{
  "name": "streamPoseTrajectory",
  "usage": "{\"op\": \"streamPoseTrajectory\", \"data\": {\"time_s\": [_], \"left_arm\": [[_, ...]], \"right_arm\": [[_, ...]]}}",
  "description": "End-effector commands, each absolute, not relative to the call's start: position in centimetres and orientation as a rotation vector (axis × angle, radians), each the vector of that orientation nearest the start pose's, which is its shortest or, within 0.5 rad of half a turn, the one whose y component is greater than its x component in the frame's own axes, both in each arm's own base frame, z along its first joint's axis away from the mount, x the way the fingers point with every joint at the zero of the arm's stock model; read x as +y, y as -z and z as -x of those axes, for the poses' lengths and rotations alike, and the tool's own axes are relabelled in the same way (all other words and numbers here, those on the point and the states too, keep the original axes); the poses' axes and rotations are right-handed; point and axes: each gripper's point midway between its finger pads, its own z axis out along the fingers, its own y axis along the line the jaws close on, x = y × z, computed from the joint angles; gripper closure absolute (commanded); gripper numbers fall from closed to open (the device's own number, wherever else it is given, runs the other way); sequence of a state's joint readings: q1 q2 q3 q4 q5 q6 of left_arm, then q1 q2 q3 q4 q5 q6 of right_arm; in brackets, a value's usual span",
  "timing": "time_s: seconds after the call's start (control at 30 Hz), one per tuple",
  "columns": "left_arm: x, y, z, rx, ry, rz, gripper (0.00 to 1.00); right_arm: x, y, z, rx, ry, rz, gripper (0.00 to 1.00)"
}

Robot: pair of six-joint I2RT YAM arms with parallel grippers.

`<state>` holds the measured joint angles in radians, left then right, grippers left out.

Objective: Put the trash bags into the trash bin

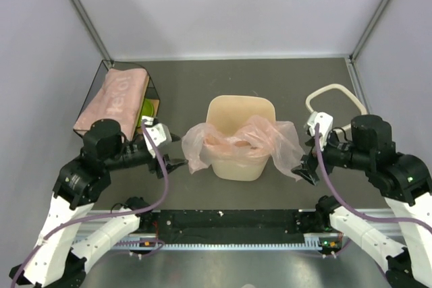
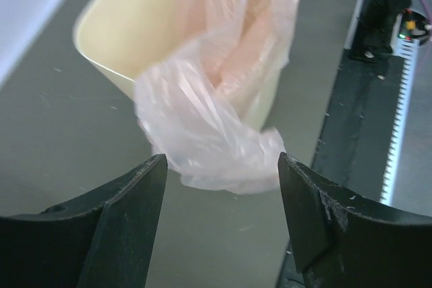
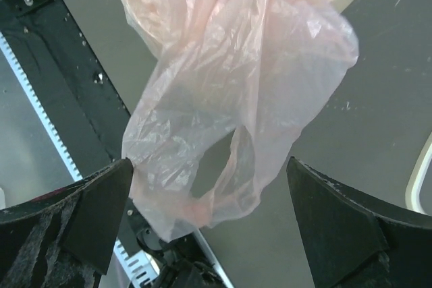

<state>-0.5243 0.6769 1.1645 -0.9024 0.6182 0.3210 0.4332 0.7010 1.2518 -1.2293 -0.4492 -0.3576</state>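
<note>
The pink trash bag (image 1: 200, 141) is lying draped over the beige bin (image 1: 236, 168) at frame centre, flaps hanging outside both sides; the left tool (image 1: 174, 151) and right tool (image 1: 307, 160) are hovering beside them, jaws apart and empty; the tucking-in step is likely pending, each flap needing a pinch and a lift inward.

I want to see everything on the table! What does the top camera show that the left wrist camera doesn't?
Only the top camera shows the right end effector, the dark wire-framed box at the back left and the white rigid ring. Only the left wrist camera shows the left end effector up close, its fingers spread open, and the crinkles in the bag's hanging flap. Both show the cream trash bin with the pink trash bag draped over its rim.
</note>
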Motion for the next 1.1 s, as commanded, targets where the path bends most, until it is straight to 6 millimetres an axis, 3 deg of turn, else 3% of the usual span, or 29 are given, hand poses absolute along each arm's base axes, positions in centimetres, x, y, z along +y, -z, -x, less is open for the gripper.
{"op": "streamPoseTrajectory", "data": {"time_s": [0.0,0.07,0.27,0.4,0.43,0.6,0.8,0.93,0.97,1.0,1.07], "left_arm": [[-17.4,-37.2,-14.7,1.403,0.566,-1.167,0.27],[-17.7,-37.3,-16.2,1.391,0.511,-1.214,0.27],[-20.2,-40.6,-17.5,1.285,0.568,-1.247,0.24],[-22.2,-40.1,-18.1,1.270,0.611,-1.302,0.22],[-23.1,-39.8,-17.9,1.264,0.629,-1.329,0.22],[-25.1,-38.3,-16.9,1.231,0.600,-1.423,0.15],[-25.5,-36.9,-16.4,1.189,0.531,-1.510,0.16],[-25.4,-35.3,-17.5,1.228,0.471,-1.552,0.26],[-25.4,-34.8,-17.6,1.230,0.456,-1.564,0.33],[-25.3,-34.7,-17.7,1.236,0.448,-1.564,0.37],[-25.1,-34.2,-18.0,1.255,0.430,-1.561,0.49]], "right_arm": [[13.1,-33.2,-11.1,1.752,-0.577,1.038,0.02],[13.6,-33.9,-11.2,1.737,-0.602,1.047,0.03],[15.7,-35.2,-10.9,1.676,-0.737,1.097,0.08],[16.5,-34.2,-11.1,1.646,-0.733,1.196,0.09],[17.1,-34.0,-10.2,1.623,-0.758,1.265,0.08],[18.1,-30.9,-10.1,1.666,-0.589,1.455,0.07],[17.4,-29.2,-12.8,1.668,-0.334,1.493,0.07],[16.9,-27.8,-14.1,1.675,-0.202,1.527,0.15],[16.7,-27.6,-14.6,1.688,-0.164,1.524,0.19],[16.7,-27.7,-14.9,1.696,-0.148,1.512,0.32],[16.6,-28.1,-15.2,1.707,-0.136,1.488,0.44]]}}
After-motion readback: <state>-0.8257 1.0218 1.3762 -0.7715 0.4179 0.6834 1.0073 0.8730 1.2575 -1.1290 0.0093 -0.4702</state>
